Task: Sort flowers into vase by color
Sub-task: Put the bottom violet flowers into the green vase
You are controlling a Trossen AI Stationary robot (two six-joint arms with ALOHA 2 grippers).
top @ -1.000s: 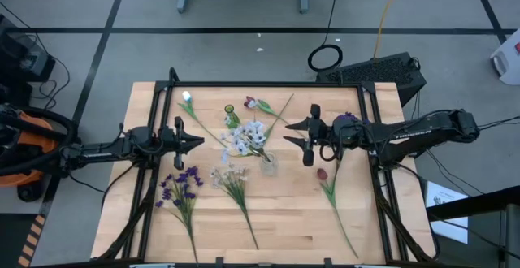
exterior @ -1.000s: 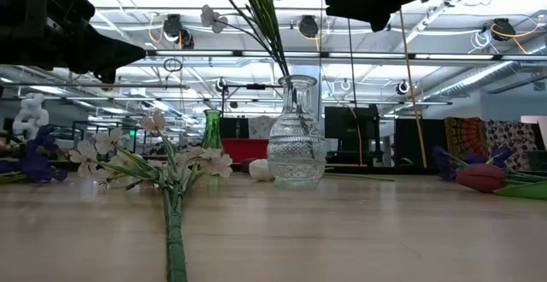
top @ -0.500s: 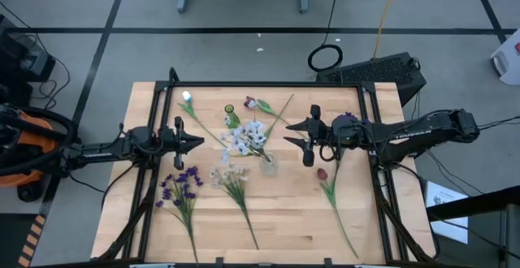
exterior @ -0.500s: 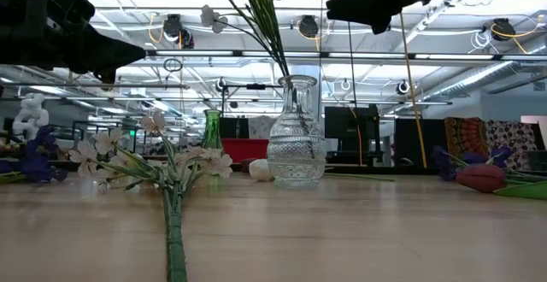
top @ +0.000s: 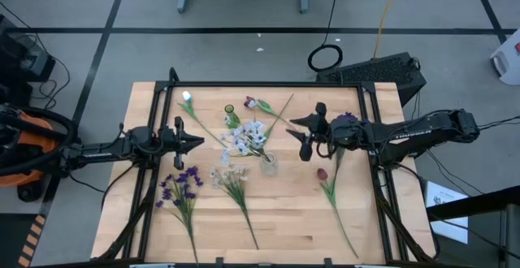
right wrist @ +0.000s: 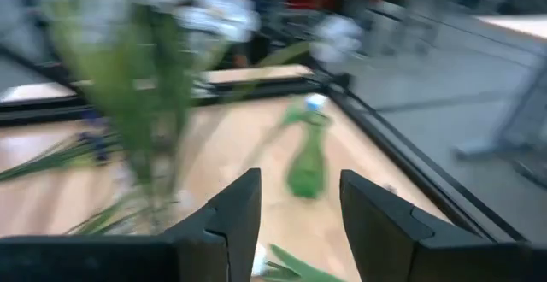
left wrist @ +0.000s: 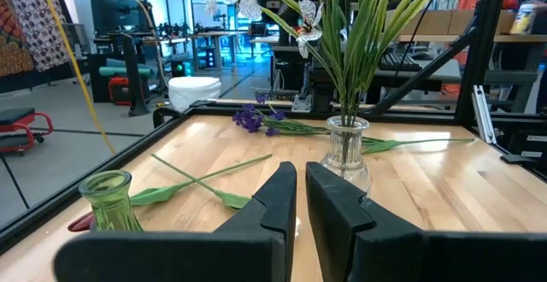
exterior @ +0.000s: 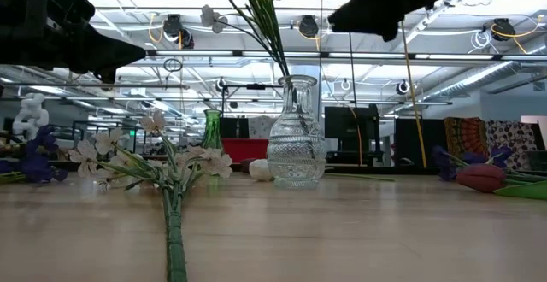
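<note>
A clear glass vase (top: 268, 164) (exterior: 295, 141) stands mid-table, with white-lilac flowers (top: 248, 136) stuck in its mouth by their stems. Behind it stands a small green vase (top: 231, 115) (right wrist: 306, 171). Flat on the wood lie purple flowers (top: 180, 188), a pale spray (top: 231, 177), a dark red tulip (top: 322, 173), a white bud (top: 187, 97) and another red tulip (top: 250, 102). My right gripper (top: 296, 134) (right wrist: 299, 205) hovers open to the right of the glass vase, holding nothing. My left gripper (top: 199, 142) (left wrist: 301, 188) waits shut at the left.
A black frame rail (top: 244, 84) runs round the wooden tabletop. A purple cluster (top: 348, 118) lies under my right arm. Bare wood (top: 284, 219) stretches along the near edge, between the pale spray's stem and the red tulip's stem.
My right gripper has rolled about its wrist and tipped somewhat, staying in place above the table to the right of the glass vase, still open. The flowers and vases have kept still.
</note>
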